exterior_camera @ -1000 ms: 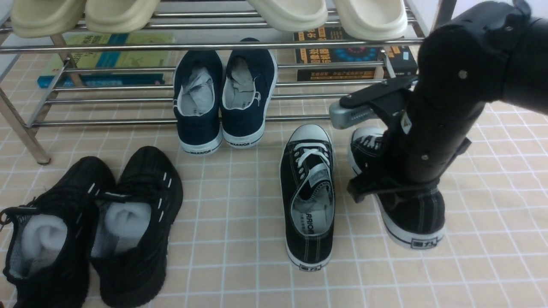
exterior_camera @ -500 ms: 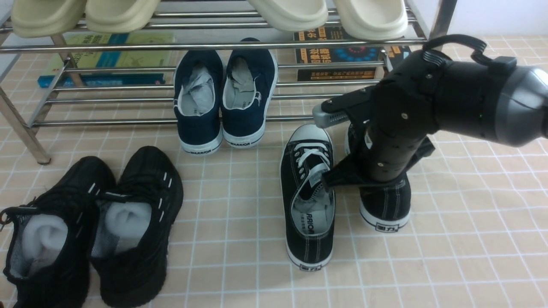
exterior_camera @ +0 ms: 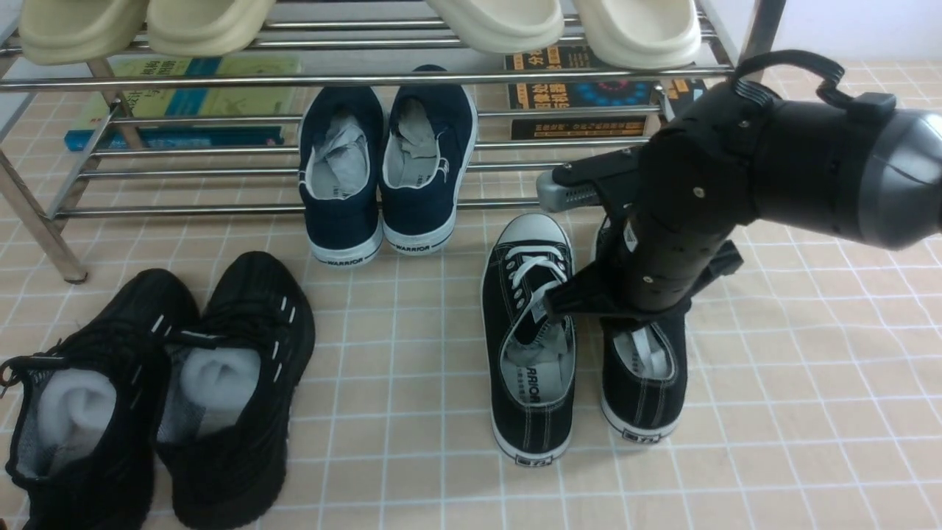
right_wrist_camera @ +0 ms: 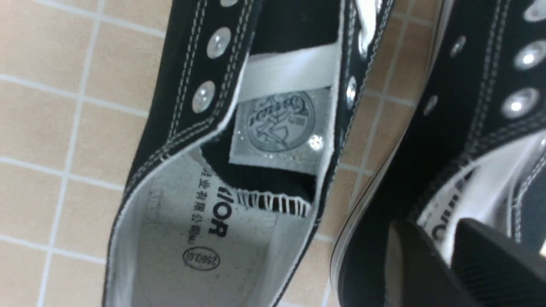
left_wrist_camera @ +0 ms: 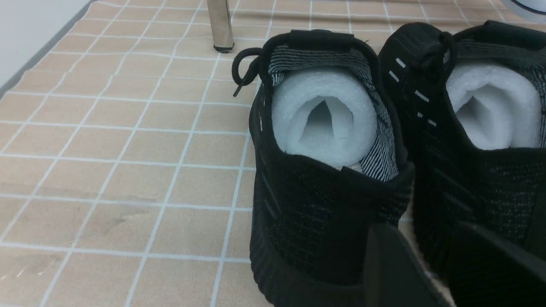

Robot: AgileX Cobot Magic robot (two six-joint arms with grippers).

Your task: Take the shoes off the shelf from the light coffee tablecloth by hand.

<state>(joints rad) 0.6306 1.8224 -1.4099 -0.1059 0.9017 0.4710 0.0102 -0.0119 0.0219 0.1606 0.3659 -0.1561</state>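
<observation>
Both black canvas shoes stand side by side on the light coffee tablecloth, toes toward the chrome shelf. The left shoe is almost in full view. My right arm covers the front half of the right shoe. In the right wrist view my right gripper straddles that shoe's side wall, one finger outside and one inside. The jaws are apart and white lining shows in the gap. My left gripper is open and empty behind the heels of the black knit sneakers.
Navy slip-ons sit on the shelf's lower bars, heels over the front bar. Black knit sneakers stand on the cloth at the front left. Cream slippers rest on the upper tier. Books lie under the shelf, whose leg stands at the left.
My right arm carried the right canvas shoe leftward and set it down close beside its mate. Its jaws, shut on the shoe's side before, have parted.
</observation>
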